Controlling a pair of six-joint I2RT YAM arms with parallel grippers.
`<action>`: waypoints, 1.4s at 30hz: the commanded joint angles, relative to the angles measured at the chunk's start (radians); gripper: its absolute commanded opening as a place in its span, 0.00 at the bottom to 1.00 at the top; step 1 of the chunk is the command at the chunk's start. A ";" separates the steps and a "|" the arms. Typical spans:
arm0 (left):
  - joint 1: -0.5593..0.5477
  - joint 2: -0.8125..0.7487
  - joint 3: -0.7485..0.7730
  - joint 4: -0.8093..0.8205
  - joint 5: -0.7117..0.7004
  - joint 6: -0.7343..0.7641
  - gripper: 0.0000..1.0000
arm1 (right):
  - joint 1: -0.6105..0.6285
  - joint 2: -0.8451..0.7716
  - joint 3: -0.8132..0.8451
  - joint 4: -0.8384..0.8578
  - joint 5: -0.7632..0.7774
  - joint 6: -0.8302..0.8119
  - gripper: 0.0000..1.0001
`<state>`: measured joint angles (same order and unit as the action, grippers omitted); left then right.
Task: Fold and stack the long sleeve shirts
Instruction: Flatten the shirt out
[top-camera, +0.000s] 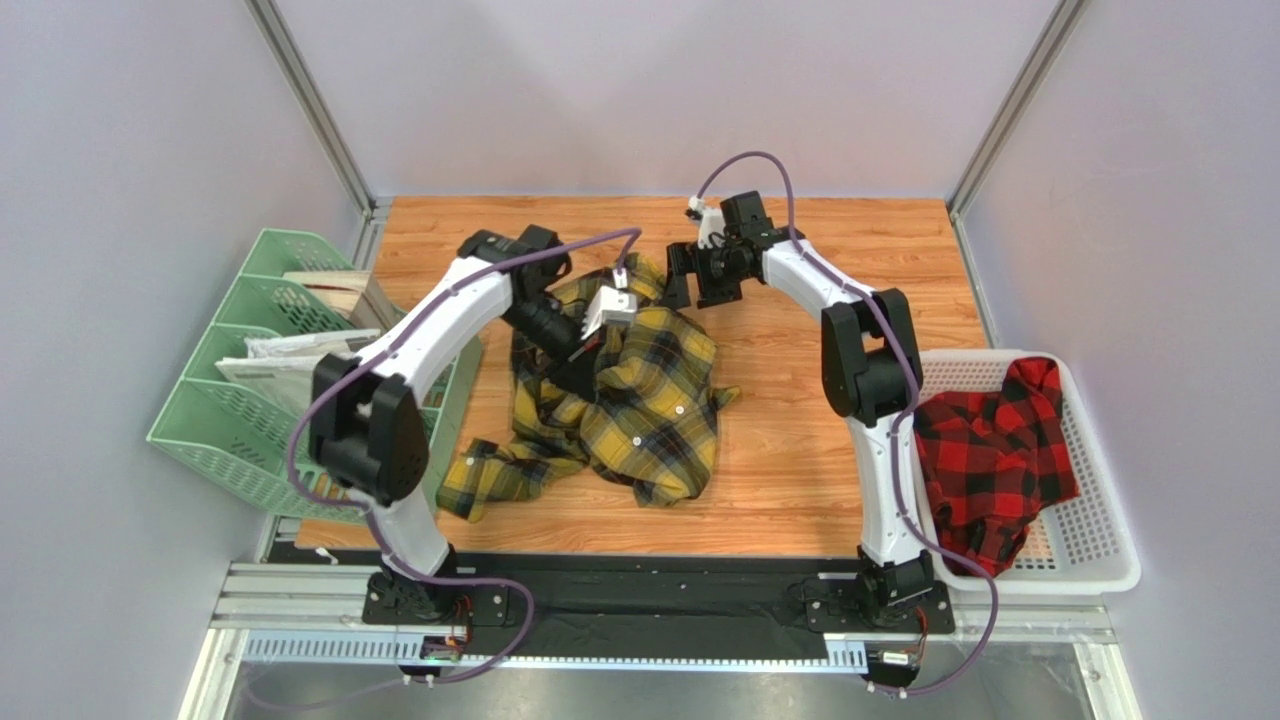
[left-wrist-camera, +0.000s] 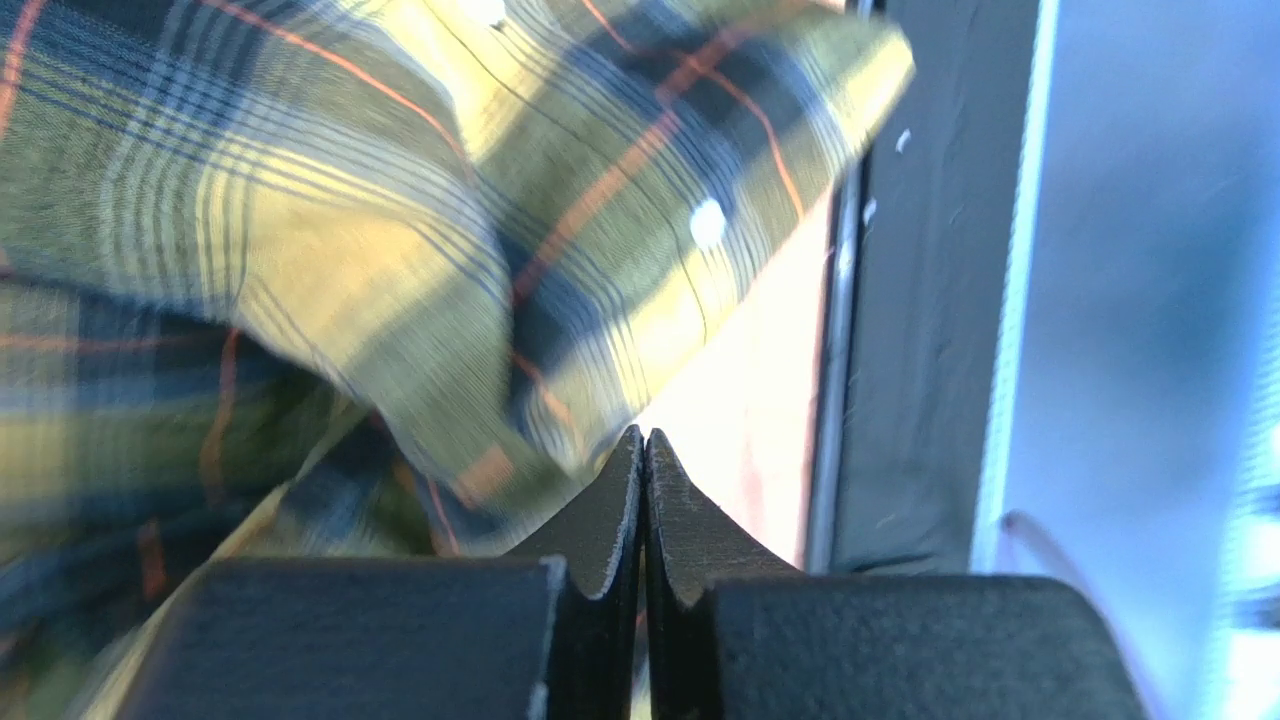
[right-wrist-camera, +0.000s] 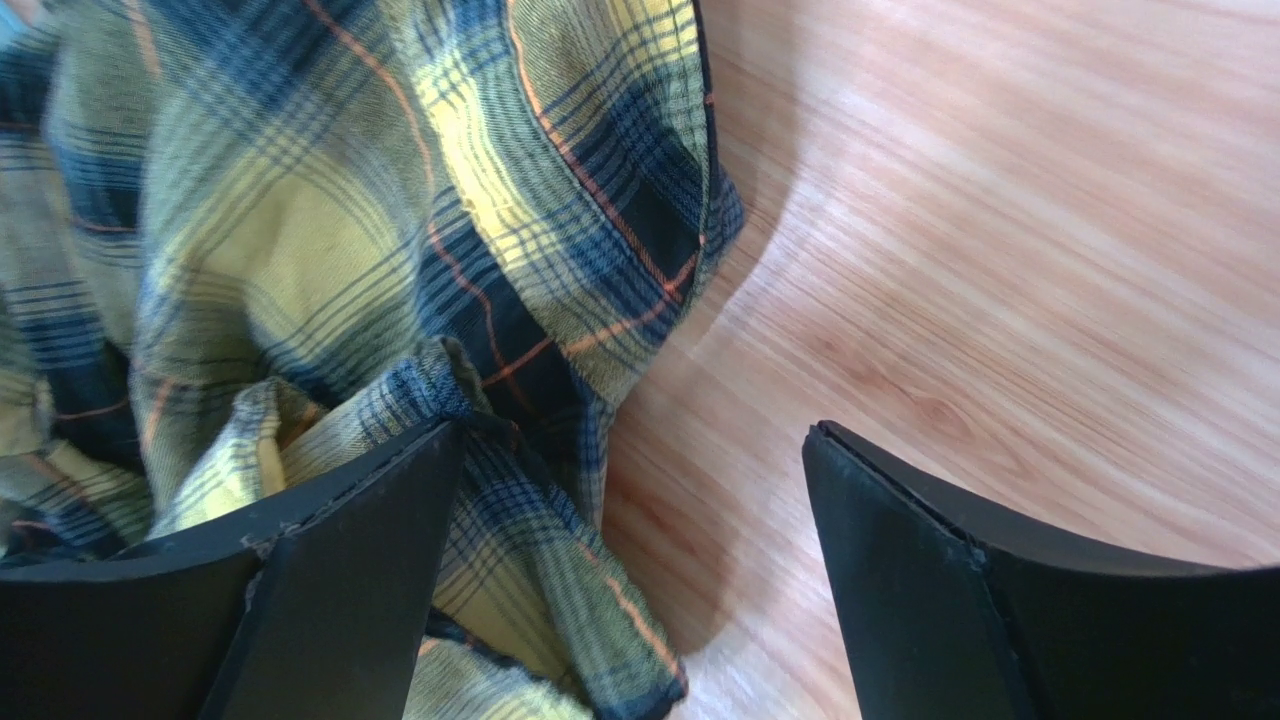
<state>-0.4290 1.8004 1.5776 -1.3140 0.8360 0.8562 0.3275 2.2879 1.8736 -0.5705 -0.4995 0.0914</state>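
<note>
The yellow-and-black plaid shirt (top-camera: 639, 398) lies crumpled in the middle of the wooden table. My left gripper (top-camera: 589, 348) hangs over its upper part. In the left wrist view that gripper (left-wrist-camera: 643, 438) is shut, its fingers pressed flat together with nothing between them, and the shirt (left-wrist-camera: 376, 255) hangs just past the tips. My right gripper (top-camera: 684, 288) sits at the shirt's far edge. It (right-wrist-camera: 628, 438) is open, its left finger resting on the shirt's hem (right-wrist-camera: 511, 495), its right one over bare wood. The red-and-black plaid shirt (top-camera: 992, 458) lies bunched in the basket.
A white perforated basket (top-camera: 1104, 533) stands at the table's right edge. Green file racks (top-camera: 248, 398) holding papers stand along the left edge. Grey walls and metal posts close in the back and sides. A black mat (left-wrist-camera: 902, 300) runs along the near edge.
</note>
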 joint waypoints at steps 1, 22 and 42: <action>0.004 -0.131 -0.118 -0.366 -0.086 0.314 0.00 | 0.012 0.060 0.058 0.037 -0.005 -0.002 0.91; 0.103 0.149 0.294 0.351 -0.181 -0.350 0.64 | 0.038 -0.617 -0.683 0.049 0.232 -0.208 0.00; -0.106 0.017 -0.321 0.181 -0.197 -0.128 0.03 | 0.010 -0.603 -0.545 -0.127 0.265 -0.381 0.10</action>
<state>-0.4877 1.8931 1.3048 -1.0512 0.5327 0.6323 0.3683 1.7390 1.2724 -0.6090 -0.1539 -0.1783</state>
